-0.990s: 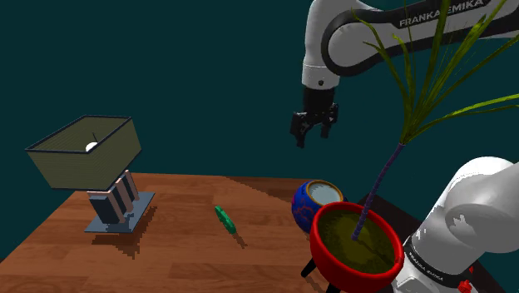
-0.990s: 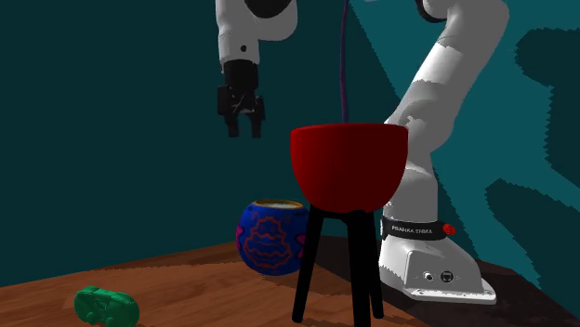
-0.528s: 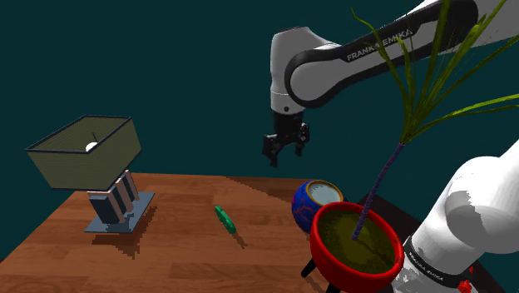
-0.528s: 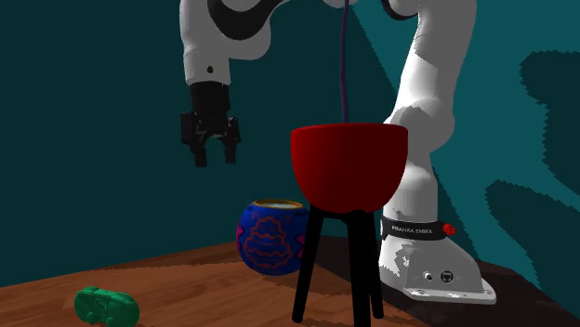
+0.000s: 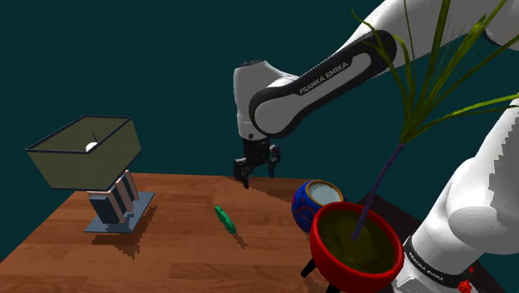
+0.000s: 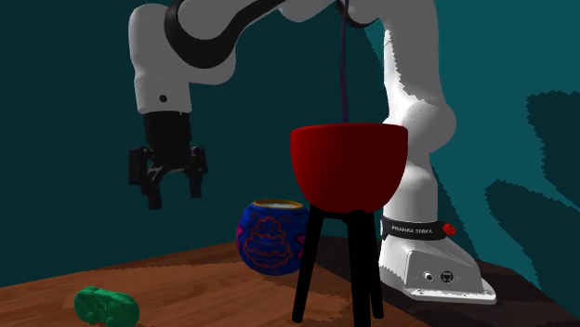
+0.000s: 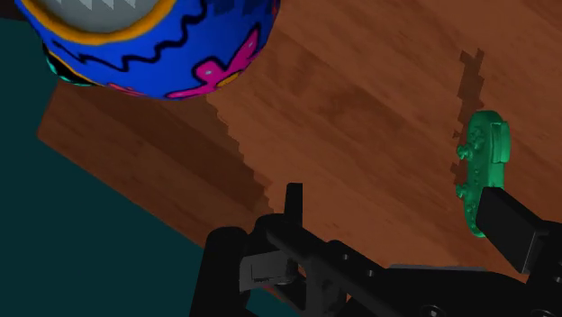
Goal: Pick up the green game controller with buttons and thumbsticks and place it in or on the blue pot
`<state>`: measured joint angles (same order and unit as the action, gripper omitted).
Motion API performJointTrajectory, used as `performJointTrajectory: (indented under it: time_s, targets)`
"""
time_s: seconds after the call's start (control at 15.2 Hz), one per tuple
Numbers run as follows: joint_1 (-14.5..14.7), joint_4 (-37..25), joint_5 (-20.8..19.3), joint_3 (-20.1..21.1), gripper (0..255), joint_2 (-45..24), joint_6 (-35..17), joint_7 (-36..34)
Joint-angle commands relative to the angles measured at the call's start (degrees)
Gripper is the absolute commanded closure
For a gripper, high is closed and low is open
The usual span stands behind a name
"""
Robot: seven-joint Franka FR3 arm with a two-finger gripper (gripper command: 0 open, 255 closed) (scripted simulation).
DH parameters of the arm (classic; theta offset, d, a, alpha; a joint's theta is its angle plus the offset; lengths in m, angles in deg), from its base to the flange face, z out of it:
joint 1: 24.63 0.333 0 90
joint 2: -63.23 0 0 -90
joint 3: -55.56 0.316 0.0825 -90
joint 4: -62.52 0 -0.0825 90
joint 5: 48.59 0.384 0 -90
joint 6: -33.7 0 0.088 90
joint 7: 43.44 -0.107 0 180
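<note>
The hand (image 5: 258, 177) has come down and swung away from the red plant pot (image 5: 356, 245), toward the middle of the bench (image 5: 183, 266). It was high above the blue pot (image 5: 312, 202) a moment ago. Now it hangs lower, over the far edge of the bench, and much nearer the green game controller (image 5: 224, 219). I think this means the arm is on its way to grab the controller, and no grab has begun.

The hand is open and holds nothing. In the wrist view its two fingers (image 7: 509, 225) stand apart, and the controller (image 7: 482, 167) lies on the wood just past one of them.

The controller lies near the middle of the bench, well apart from the blue pot. The blue pot stands near the far edge, just beside the red plant pot.

There is bare wood all around the controller, so the hand has room to drop down on it. The olive box on a grey stand (image 5: 79, 154) is well apart, at the other end of the bench. Going back to the blue pot looks tighter, since the red plant pot and its long leaves (image 5: 424, 83) are close by
</note>
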<state>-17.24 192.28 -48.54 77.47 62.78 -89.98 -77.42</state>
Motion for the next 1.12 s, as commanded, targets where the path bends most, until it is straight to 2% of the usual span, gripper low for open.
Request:
performJointTrajectory:
  time_s: [0.0,0.66,1.06]
  targets:
    - [0.7,-2.1,-1.6,0.7,0,-4.4,-1.6,-2.3]
    - [7.8,-18.7,-10.1,0.0,0,-26.9,-4.4,-11.7]
    - [8.5,-17.6,-11.4,-0.9,0,-29.6,-8.2,-12.6]
